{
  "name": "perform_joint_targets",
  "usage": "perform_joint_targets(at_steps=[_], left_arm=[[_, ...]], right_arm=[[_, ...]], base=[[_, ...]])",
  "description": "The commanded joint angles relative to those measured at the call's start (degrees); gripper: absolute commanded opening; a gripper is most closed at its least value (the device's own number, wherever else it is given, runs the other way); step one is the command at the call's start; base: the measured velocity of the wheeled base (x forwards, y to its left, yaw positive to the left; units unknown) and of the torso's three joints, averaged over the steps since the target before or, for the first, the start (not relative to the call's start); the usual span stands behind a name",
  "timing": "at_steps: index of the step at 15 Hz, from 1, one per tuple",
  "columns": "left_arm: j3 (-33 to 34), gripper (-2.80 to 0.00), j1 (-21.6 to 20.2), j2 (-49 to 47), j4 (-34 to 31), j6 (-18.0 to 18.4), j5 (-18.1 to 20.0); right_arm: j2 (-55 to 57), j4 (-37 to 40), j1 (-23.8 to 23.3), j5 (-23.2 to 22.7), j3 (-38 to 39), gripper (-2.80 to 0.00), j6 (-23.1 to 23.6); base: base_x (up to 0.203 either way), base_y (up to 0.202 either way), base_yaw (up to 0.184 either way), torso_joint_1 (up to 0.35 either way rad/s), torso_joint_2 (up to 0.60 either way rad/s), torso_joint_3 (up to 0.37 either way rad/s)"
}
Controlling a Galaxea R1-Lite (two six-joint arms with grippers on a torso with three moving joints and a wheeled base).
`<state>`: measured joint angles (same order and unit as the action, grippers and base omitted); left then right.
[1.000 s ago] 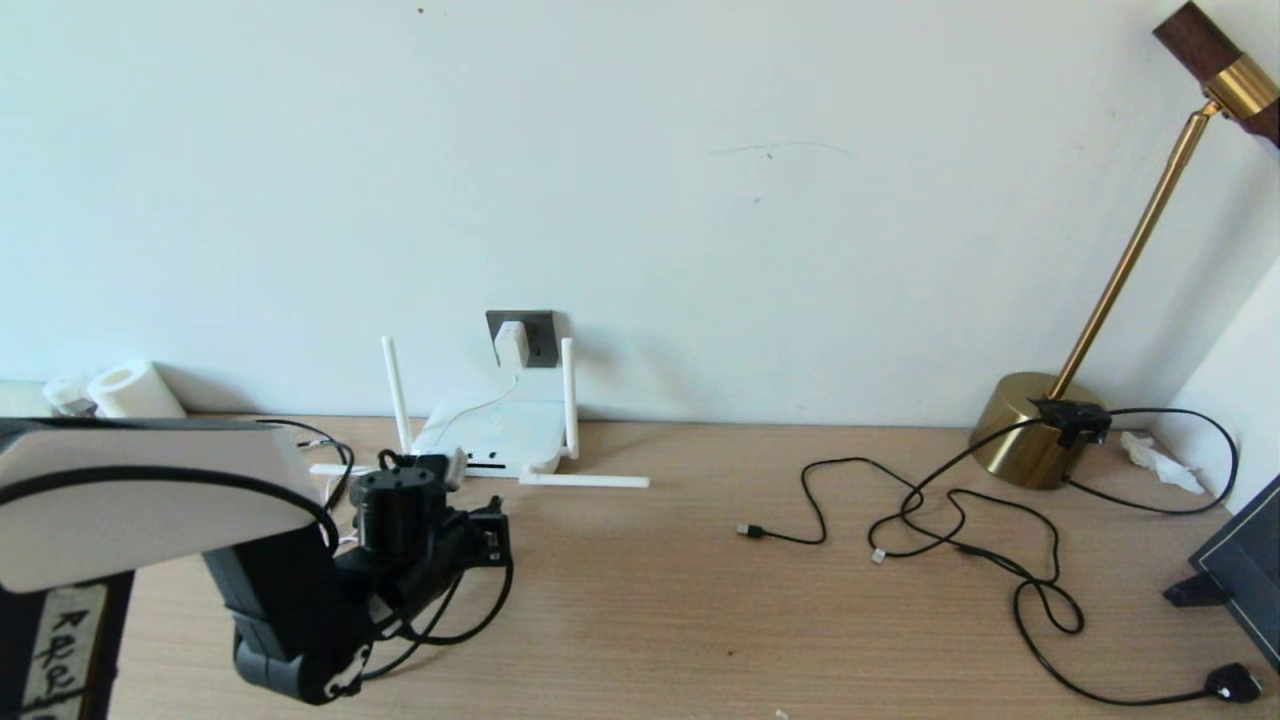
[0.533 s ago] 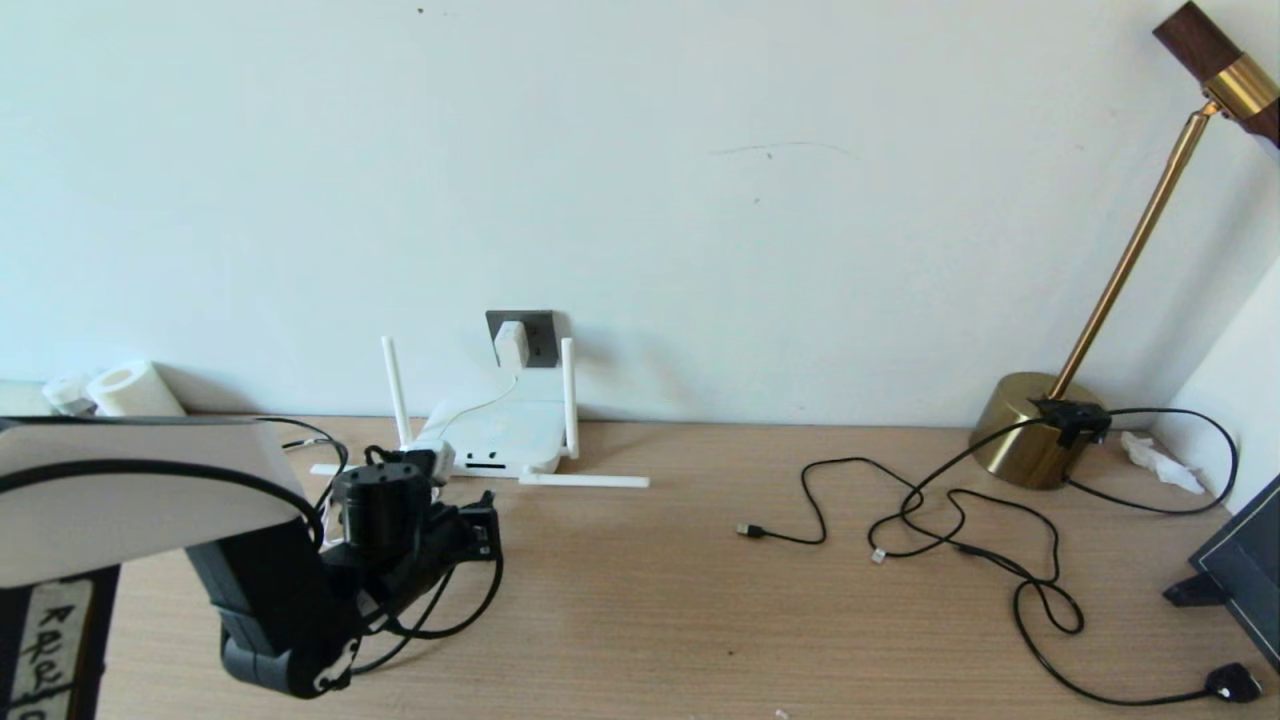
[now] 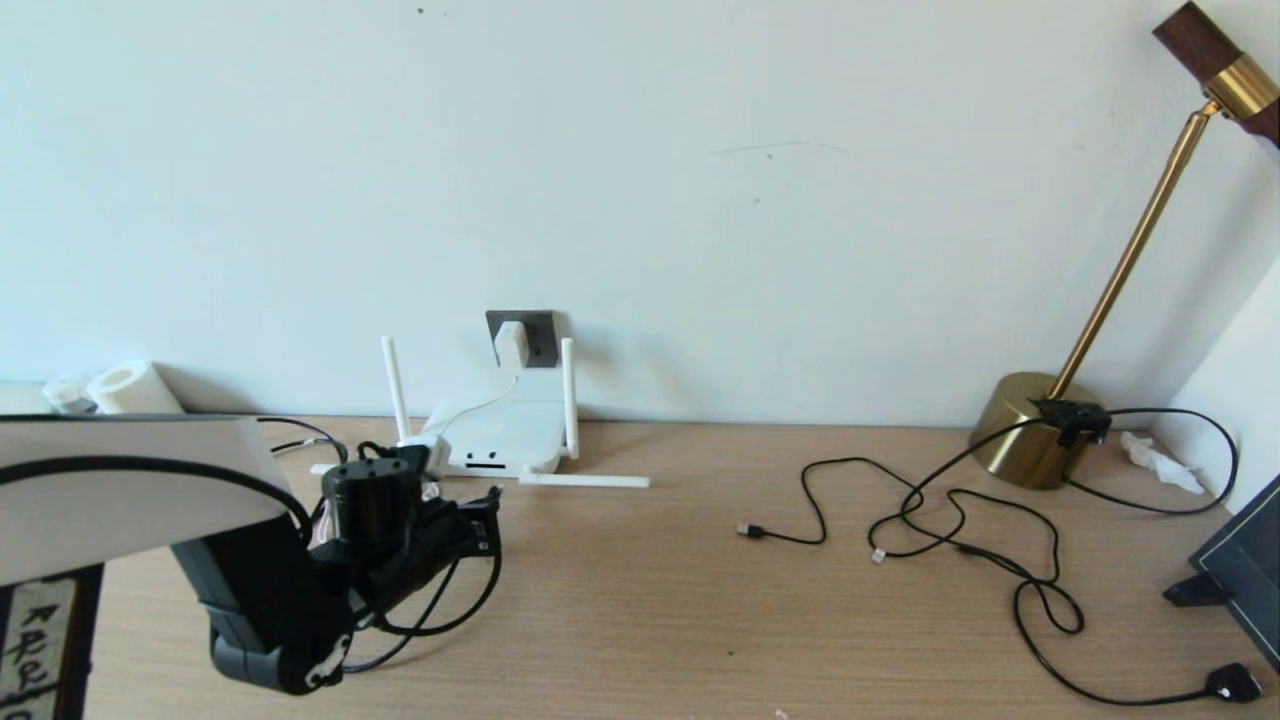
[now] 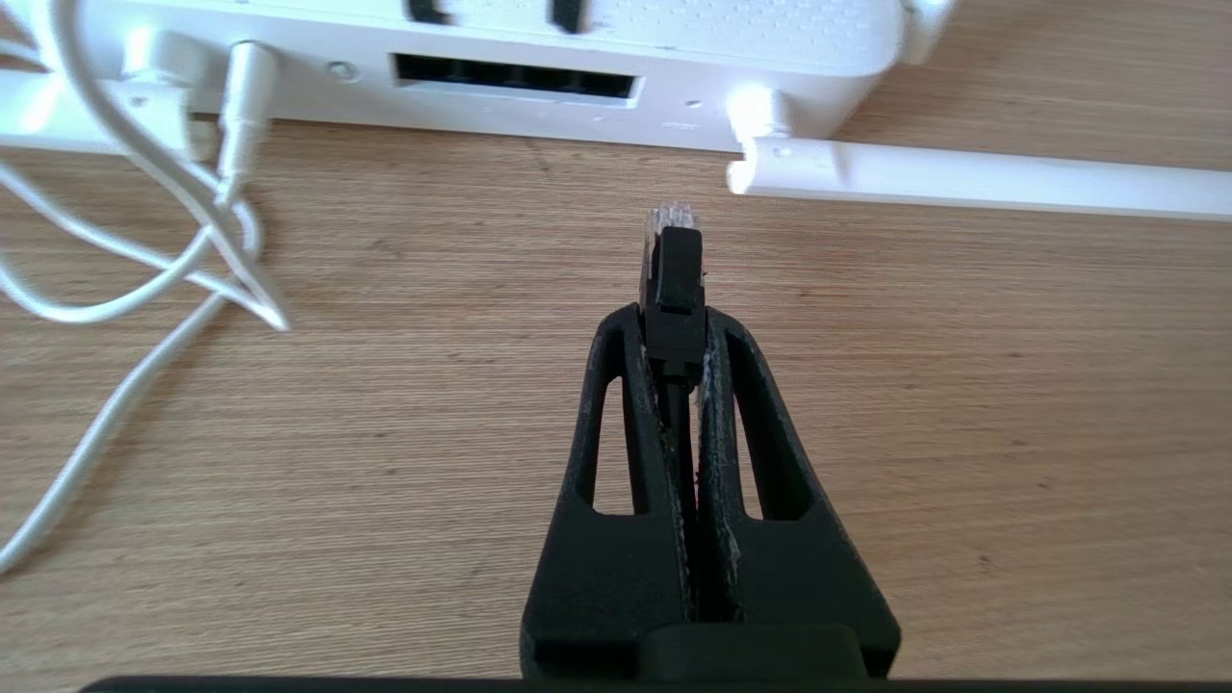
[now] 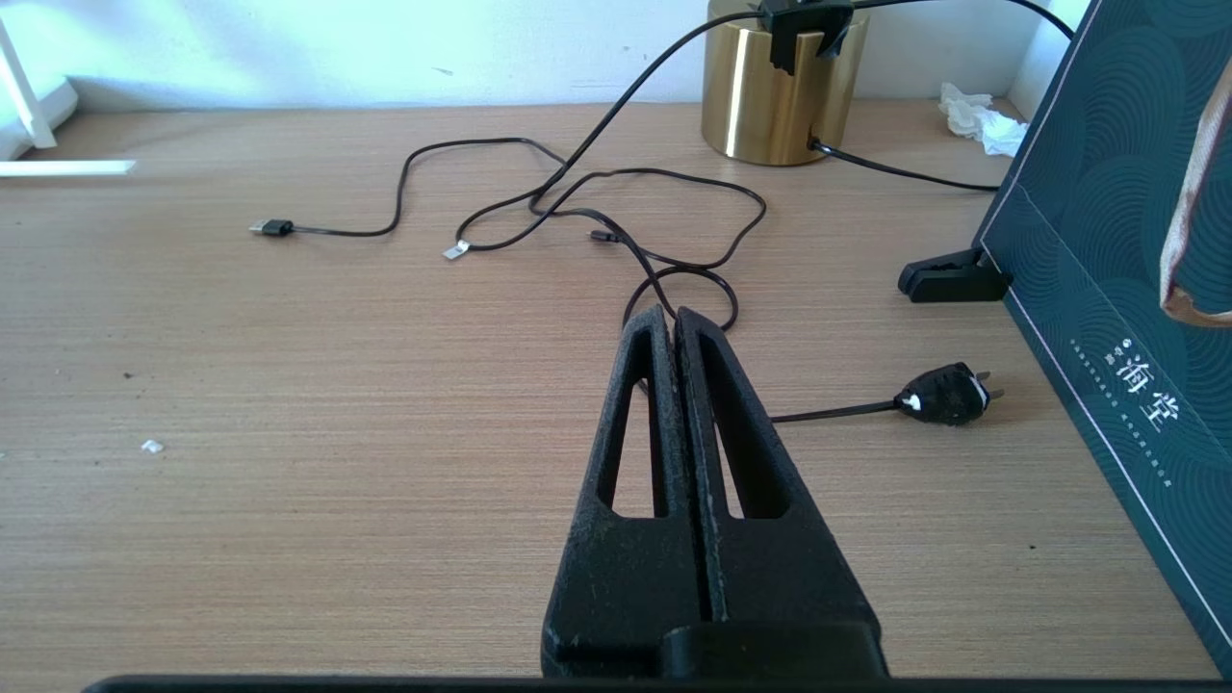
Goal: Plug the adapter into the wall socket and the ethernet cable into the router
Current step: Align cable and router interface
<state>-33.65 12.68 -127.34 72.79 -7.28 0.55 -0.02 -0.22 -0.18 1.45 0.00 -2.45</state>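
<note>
The white adapter (image 3: pixel 511 343) sits in the dark grey wall socket (image 3: pixel 541 336), and its thin white cord runs down to the white router (image 3: pixel 500 438) on the table below. My left gripper (image 4: pixel 674 322) is shut on the ethernet cable (image 4: pixel 671 274). The cable's clear plug tip points at the router (image 4: pixel 731 38), a short gap from its edge and to one side of the dark port slot (image 4: pixel 515 79). In the head view my left arm (image 3: pixel 375 520) hides the fingers. My right gripper (image 5: pixel 671 316) is shut and holds nothing, low over the table.
One router antenna (image 4: pixel 962 178) lies flat on the table beside the plug tip. White cords (image 4: pixel 144 289) loop on the other side. Thin black cables (image 3: pixel 950 520), a black plug (image 3: pixel 1232 683), a brass lamp base (image 3: pixel 1030 430) and a dark green box (image 5: pixel 1126 289) occupy the right.
My left arm has shifted to the left along the router's front, with the ethernet cable still held. Nothing else has moved.
</note>
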Motion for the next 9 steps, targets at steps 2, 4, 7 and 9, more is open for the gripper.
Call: perform_joint_targets(at_steps=[2, 4, 7, 9], left_arm=[[-0.69, -2.8, -0.53, -0.44, 0.33, -0.14, 0.95], [-0.72, -2.8, -0.99, -0.54, 0.33, -0.19, 1.12], [-0.81, -2.8, -1.69, -0.63, 0.25, -0.19, 2.18], [-1.36, -2.8, -2.31, -1.19, 0.16, -0.19, 2.27]], right_arm=[[0.11, -0.04, 0.01, -0.04, 0.0, -2.8, -0.01], [0.03, -0.04, 0.01, -0.04, 0.0, -2.8, -0.01], [0.02, -0.04, 0.01, 0.03, 0.0, -2.8, -0.01], [0.02, -0.04, 0.01, -0.01, 0.0, -2.8, -0.01]], base=[[0.0, 0.0, 0.0, 0.0, 0.0, 0.0], [0.0, 0.0, 0.0, 0.0, 0.0, 0.0], [0.0, 0.0, 0.0, 0.0, 0.0, 0.0], [0.0, 0.0, 0.0, 0.0, 0.0, 0.0]])
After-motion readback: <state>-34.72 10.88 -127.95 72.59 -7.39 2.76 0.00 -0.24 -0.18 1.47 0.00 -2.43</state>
